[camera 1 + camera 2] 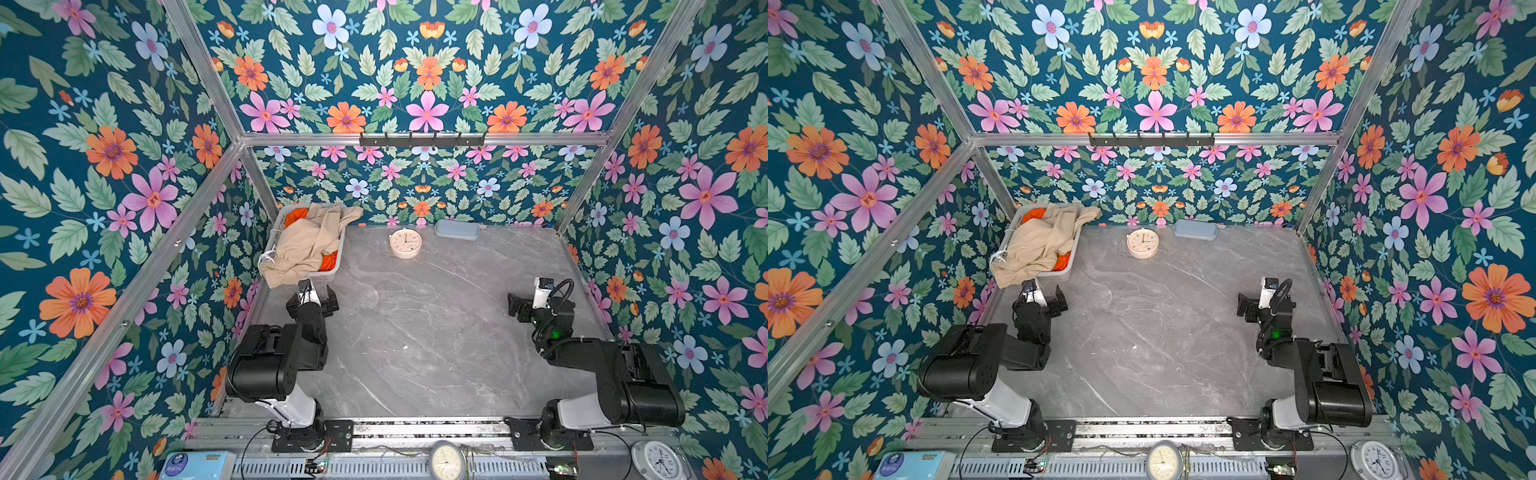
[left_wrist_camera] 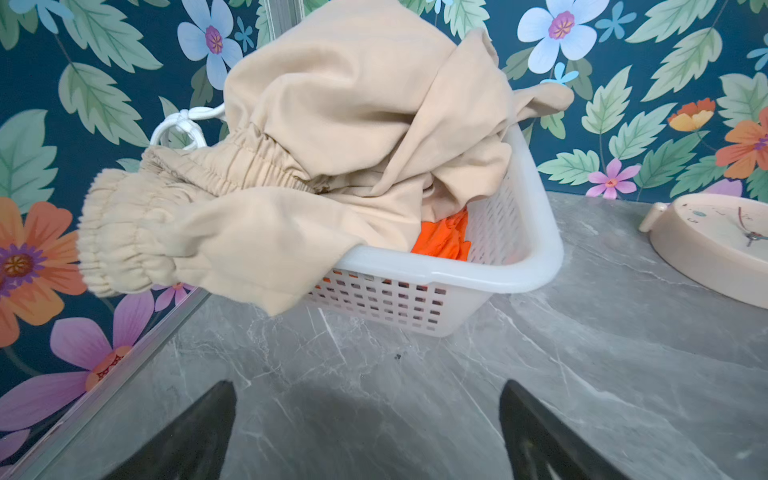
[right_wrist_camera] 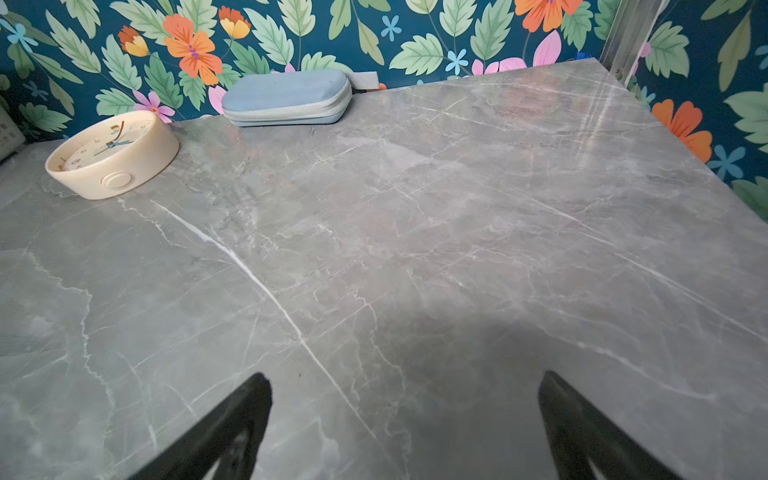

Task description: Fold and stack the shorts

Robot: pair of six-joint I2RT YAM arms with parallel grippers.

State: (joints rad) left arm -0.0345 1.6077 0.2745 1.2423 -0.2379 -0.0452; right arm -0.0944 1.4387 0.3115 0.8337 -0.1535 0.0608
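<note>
Shorts (image 1: 309, 245) lie in a basket (image 2: 478, 274) at the upper left of the worktop (image 1: 436, 324), beige pair (image 2: 332, 124) over orange pair (image 2: 442, 243), waistband (image 2: 124, 232) hanging over the rim just ahead of our left end effector (image 1: 312, 302), spread empty; our right end effector (image 3: 405, 380), also released, sits well apart, so we favour the left.

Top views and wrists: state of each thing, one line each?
basket: upright, holds both pairs
beige shorts: unfolded, bunched, spilling over the rim
orange shorts: crumpled, under the beige shorts
clock: flat, face up
blue case: closed
left gripper: open, empty
right gripper: open, empty
</note>
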